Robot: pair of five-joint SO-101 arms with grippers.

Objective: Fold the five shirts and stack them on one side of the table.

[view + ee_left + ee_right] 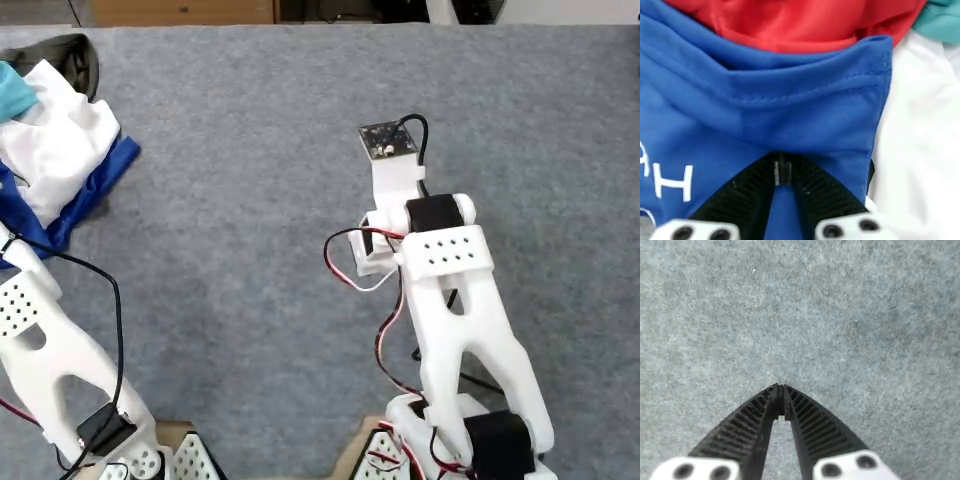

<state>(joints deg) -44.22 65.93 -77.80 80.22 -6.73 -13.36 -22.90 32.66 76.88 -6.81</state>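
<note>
Touching the blue shirt (pixel 805 115), the left gripper (pixel 782 172) is closed, as is the right gripper (pixel 780 391) above the table (pixel 850 310).

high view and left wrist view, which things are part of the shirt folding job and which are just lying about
Job: blue shirt, white shirt, red shirt, teal shirt, dark garment.
Just there: grey table cover, wooden furniture behind it.

The table (pixel 250 200) is flecked grey. At its ten o'clock lie a blue shirt (pixel 805 115) with white lettering, a plain red shirt (pixel 800 20), a teal shirt (pixel 940 20), a white shirt (pixel 920 130) and a dark olive-black shirt (pixel 70 55). The left gripper (pixel 782 170) and right gripper (pixel 781 395) are black and ridged, on white arms with red, white and black wires (pixel 328 262).
</note>
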